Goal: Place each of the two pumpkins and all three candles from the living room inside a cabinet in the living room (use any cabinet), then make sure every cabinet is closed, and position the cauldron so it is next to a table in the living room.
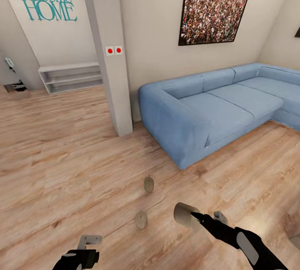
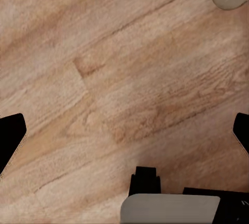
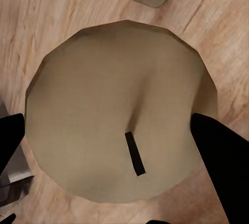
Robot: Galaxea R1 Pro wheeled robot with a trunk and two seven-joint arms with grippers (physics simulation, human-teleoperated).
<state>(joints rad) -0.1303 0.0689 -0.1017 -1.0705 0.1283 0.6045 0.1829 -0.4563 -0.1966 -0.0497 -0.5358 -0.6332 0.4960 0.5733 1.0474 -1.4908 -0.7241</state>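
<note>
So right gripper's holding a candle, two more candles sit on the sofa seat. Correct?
Not quite. The right gripper does hold a candle, but the two other candles stand on the wooden floor in front of the sofa, as the head view shows.

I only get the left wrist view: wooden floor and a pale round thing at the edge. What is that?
Observer: Probably a candle. The head view shows two short beige cylindrical candles standing on the floor, one nearer the arms, one further out.
Operator: Is the right arm carrying anything?
Observer: Yes. The right pincer is shut on a third beige candle, its wick end facing the wrist camera.
Operator: Any furniture close by?
Observer: A blue sectional sofa stands ahead and to the right, against the wall.
</note>
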